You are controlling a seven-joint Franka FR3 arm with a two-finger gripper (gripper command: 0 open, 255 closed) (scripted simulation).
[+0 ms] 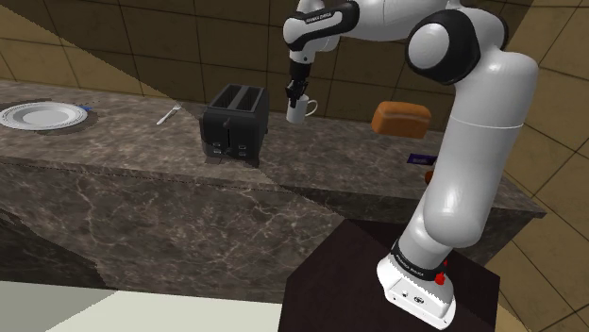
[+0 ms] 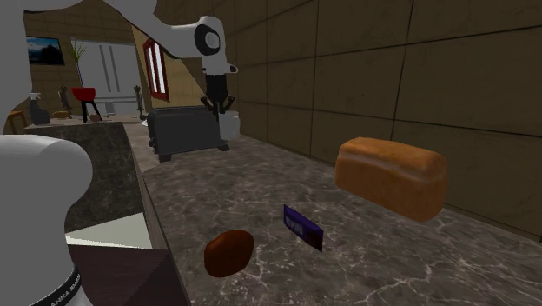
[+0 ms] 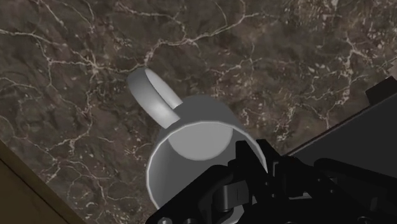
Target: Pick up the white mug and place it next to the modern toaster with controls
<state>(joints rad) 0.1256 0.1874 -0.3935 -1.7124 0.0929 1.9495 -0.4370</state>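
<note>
Now hand point(image 1: 295, 99) clamped on white mug point(image 1: 304, 111) rim (beside black toaster point(image 1: 236, 121)).

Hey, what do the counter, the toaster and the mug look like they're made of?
Counter: dark polished stone, probably marble, from the pale veins. Toaster: matte black, metal or plastic, can't tell which. Mug: plain pale grey-white, smooth; maybe ceramic, nothing confirms it.

I see a dark, white-veined stone surface point(image 1: 123, 179) backed by a brown tiled wall point(image 1: 142, 38). A pale floor point(image 1: 57, 311) lies below, with white doors point(image 2: 113, 74) far off.
</note>
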